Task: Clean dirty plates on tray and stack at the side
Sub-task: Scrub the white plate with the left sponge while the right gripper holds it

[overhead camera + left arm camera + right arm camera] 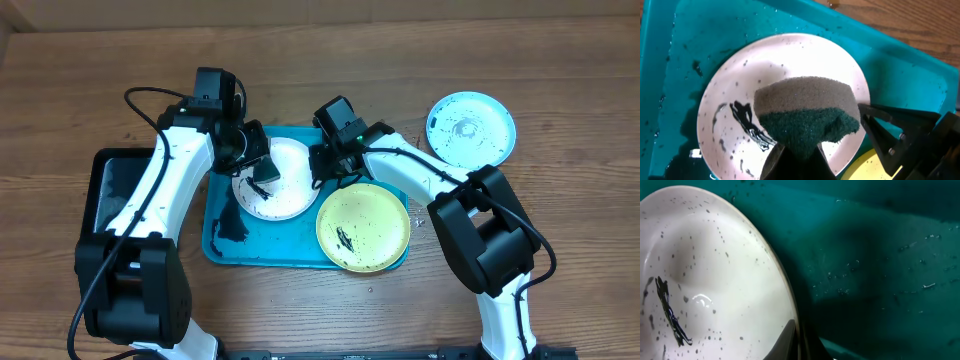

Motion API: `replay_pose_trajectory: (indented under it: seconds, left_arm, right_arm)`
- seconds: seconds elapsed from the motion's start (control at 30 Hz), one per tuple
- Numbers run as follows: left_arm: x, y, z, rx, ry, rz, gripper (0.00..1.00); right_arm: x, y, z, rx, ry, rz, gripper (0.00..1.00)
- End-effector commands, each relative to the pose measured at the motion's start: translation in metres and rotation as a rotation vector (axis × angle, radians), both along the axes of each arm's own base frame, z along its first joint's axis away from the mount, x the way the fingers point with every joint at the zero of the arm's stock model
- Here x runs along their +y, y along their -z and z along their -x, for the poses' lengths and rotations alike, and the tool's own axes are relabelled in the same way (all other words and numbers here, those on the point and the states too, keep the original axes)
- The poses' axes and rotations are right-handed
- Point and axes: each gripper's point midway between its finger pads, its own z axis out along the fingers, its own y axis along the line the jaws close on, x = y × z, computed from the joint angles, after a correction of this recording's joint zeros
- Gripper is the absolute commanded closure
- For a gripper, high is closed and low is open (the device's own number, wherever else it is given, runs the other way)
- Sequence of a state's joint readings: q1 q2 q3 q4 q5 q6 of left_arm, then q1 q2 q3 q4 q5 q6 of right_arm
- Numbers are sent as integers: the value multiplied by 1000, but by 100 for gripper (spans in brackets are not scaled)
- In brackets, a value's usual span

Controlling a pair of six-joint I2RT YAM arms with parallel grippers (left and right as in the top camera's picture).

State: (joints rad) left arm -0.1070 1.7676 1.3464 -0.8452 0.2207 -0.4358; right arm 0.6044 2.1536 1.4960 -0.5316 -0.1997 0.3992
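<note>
The left claw (796, 156) is pressed together on a sponge (807, 107), grey on top and dark green below. The sponge sits over the middle of the white plate (740, 80), and whether they touch underneath is hidden. The right claw (799, 341) pinches that plate's right rim; only its fingertips show, at the lower edge of the wrist view.

The white plate lies in the upper middle of the teal tray (290, 255), with black smears on its lower left part. Bare tray floor, wet with droplets, lies open to the plate's left and below it. A dark patch (232, 226) there is hard to make out.

The yellow-green plate (362, 226) overhangs the tray's right rim, just beside the white plate. The pale-teal plate (470, 127) lies on the desk (560, 80), well apart, with open wood around it. A black tray (108, 185) at the left is partly covered by the left arm.
</note>
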Motion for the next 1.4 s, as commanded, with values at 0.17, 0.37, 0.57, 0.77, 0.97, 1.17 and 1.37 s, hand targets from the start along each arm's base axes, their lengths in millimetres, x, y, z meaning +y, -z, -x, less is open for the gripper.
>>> replay_pose_trajectory:
  seconds: [0.17, 0.37, 0.57, 0.77, 0.97, 1.17, 1.37]
  left_arm:
    - [-6, 30, 4, 83, 16, 15, 96]
    - [-16, 57, 1, 135, 28, 69, 96]
    - [-17, 74, -6, 131, 39, 64, 96]
    - [26, 91, -4, 153, -10, -187, 96]
    - [64, 91, 2, 177, -60, -357, 96]
    - [63, 72, -12, 137, -72, -336, 96]
    - [13, 38, -38, 52, 23, -80, 96]
  right_arm:
    - [7, 3, 8, 110, 132, -64, 96]
    - [6, 3, 8, 123, 170, -68, 96]
    - [6, 3, 6, 114, 174, -64, 96]
    - [-11, 8, -2, 39, 158, 41, 96]
    - [-26, 13, -2, 4, 135, 133, 96]
    - [-22, 14, 3, 8, 122, 140, 96]
    - [-17, 13, 6, -41, 114, 192, 96]
